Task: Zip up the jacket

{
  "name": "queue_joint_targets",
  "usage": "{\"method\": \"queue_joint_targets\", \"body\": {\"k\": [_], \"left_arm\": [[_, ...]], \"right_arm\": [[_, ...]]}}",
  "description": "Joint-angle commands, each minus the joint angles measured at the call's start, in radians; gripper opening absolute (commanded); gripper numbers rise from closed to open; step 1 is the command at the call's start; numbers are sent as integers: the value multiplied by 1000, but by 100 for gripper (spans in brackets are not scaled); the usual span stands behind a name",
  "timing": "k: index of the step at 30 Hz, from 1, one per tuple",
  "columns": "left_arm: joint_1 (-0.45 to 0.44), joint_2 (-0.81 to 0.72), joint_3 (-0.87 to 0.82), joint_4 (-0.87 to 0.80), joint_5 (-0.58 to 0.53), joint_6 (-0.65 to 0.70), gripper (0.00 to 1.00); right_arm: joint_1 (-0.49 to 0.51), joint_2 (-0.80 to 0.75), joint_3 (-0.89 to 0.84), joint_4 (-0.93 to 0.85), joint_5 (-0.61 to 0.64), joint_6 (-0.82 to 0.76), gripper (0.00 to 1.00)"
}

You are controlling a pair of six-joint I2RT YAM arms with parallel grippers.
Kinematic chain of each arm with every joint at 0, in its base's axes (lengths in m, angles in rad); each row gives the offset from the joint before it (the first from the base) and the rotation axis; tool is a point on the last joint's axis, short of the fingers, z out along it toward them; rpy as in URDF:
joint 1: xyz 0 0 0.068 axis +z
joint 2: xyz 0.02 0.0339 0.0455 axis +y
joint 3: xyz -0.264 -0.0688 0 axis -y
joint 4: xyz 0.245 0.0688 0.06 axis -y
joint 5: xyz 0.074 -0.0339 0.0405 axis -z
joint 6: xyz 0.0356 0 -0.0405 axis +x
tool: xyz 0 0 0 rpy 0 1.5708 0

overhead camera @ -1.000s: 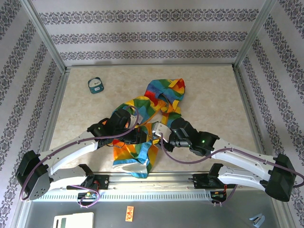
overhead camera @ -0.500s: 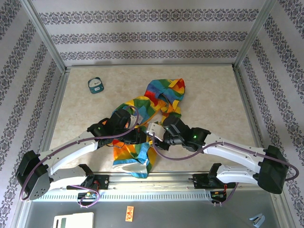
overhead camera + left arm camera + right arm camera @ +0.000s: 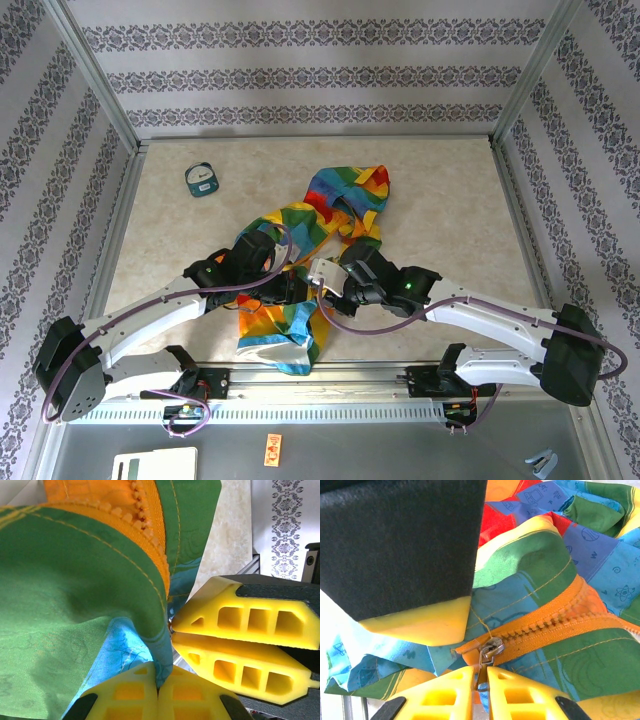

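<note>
Jacket [image 3: 305, 225] lies bunched on the table [image 3: 450, 200], near its front edge, between your arms. Your left gripper [image 3: 159, 677] is clamped on the hem beside the zipper, likely anchoring it. Your right gripper [image 3: 480, 672] has its open fingers around the zipper pull [image 3: 487, 652], seemingly ready to grip it and draw it along.

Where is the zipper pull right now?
In the right wrist view, the zipper pull sits at the bottom centre, at the near end of the orange zipper of the jacket, its tab between the right gripper fingers.
</note>
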Motion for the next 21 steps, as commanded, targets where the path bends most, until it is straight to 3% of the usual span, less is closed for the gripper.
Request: {"method": "queue_joint_targets", "body": {"k": [1,14,21], "left_arm": [[15,-11,33,-26,8,26,0],[15,-30,31,-39,16,30,0],[15,-50,19,-43,10,30,0]], "right_arm": [[10,12,30,-10,11,-6,15],[10,73,65,-4,34,-27,23],[10,61,59,19,37,-29,1]]}}
